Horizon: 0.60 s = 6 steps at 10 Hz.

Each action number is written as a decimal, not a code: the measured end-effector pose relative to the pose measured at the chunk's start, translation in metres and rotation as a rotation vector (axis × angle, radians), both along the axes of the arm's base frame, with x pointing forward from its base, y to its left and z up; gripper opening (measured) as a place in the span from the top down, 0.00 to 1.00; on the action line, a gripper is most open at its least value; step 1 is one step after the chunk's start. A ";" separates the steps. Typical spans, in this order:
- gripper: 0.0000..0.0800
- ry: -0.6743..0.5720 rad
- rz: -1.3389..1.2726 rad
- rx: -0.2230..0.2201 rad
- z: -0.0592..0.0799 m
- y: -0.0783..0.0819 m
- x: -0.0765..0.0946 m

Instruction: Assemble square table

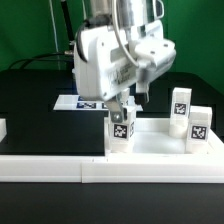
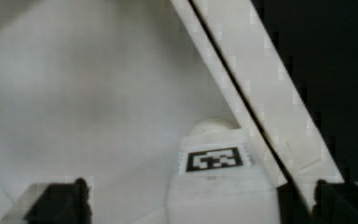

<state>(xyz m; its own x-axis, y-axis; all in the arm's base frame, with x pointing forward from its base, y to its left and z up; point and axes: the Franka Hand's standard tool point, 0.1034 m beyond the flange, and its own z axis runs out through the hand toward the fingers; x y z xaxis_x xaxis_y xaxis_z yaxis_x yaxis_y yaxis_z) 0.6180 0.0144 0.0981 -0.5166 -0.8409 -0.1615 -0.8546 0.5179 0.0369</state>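
- I count three legs in the exterior view: one [image 1: 121, 131] standing under the gripper [image 1: 124, 108] on the tabletop [image 1: 155, 143], and two more, one [image 1: 180, 103] further back and one [image 1: 198, 126] nearer, toward that view's right
- I cannot find a fourth leg; one small white piece [image 1: 2, 128] is cut off at the exterior view's left edge and I cannot tell what it is
- One white tabletop, lying flat against the long low white wall [image 1: 60, 167] at the front; its far part is hidden behind the arm
- One printed sheet of tags [image 1: 80, 103] lies on the black table [image 1: 35, 110] behind the arm, partly covered by it
- The wrist view is blurred: I make out the tabletop [image 2: 87, 90], its raised rim [image 2: 247, 90] running diagonally, and one leg [image 2: 220, 160] with a tag between the two dark fingertips [image 2: 60, 200]
- The near leg stands upright, long axis vertical, tag facing the exterior camera
- The fingers sit on either side of that leg's upper part; whether they actually press on it I cannot tell
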 end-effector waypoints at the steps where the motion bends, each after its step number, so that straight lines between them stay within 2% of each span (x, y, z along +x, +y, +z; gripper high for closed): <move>1: 0.20 -0.012 0.002 0.011 0.012 0.005 -0.002; 3: 0.19 -0.015 0.005 0.056 0.044 0.019 -0.009; 6: 0.19 -0.012 0.011 0.049 0.038 0.018 -0.011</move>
